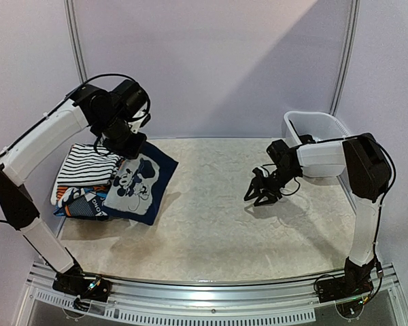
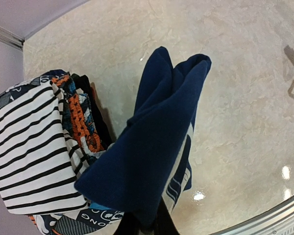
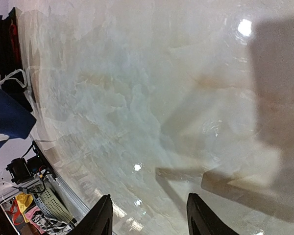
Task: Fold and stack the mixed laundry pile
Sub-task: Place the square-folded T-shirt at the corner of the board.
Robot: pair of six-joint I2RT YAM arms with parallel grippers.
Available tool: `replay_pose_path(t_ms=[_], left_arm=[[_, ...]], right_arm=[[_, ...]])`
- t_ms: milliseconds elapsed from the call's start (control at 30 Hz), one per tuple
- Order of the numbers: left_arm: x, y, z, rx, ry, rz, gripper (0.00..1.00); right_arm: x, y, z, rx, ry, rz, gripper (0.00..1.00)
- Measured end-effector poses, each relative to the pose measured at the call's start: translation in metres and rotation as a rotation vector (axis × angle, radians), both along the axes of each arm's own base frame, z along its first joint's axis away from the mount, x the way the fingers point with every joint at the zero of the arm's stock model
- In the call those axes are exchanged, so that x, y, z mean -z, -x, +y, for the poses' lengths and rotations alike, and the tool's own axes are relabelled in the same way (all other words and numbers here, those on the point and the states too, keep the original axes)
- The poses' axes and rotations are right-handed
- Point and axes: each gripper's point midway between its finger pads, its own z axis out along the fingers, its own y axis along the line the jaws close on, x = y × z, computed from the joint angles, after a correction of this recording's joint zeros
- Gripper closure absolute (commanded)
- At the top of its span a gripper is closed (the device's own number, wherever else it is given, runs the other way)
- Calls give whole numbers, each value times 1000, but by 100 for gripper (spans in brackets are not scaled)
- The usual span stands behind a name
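A pale marbled table (image 1: pixel 211 231), filling most of the top view. Well apart from the white tub (image 1: pixel 319 129), clear across the tabletop at the left side: the laundry pile (image 1: pixel 88 187), loosely stacked on the table, none of it in the tub. The tub itself upright at the table's far right corner. On the side of the pile nearest the tub, a navy garment (image 1: pixel 149 193) with a cartoon-mouse print, lifted off the table, hanging folded from the left gripper. On the side away from the tub, a black-and-white striped garment (image 1: pixel 88 166), lying over a blue printed garment (image 2: pixel 81 122) with orange bits. Left gripper (image 1: pixel 128 146) at the pile's far edge, clenched on the navy garment, cloth hanging from its jaws. Right gripper (image 1: pixel 262 193) between tub and pile, nearer the tub, over bare tabletop, fingers (image 3: pixel 100 218) spread apart and grasping nothing.
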Motion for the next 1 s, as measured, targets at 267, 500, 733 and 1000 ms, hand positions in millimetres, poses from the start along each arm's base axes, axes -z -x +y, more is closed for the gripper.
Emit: replay_pose_path(t_ms=[267, 500, 733, 1000], left_arm=[[-35, -12, 14, -34, 30, -80, 100], [-80, -27, 28, -70, 86, -191, 100], [-105, -34, 43, -108, 119, -254, 100], [-115, -30, 58, -141, 173, -262, 100]], right_arm=[[1, 1, 0, 0, 1, 3, 48], [1, 1, 0, 0, 1, 3, 48], [1, 1, 0, 0, 1, 3, 49], [1, 1, 0, 0, 1, 3, 49]])
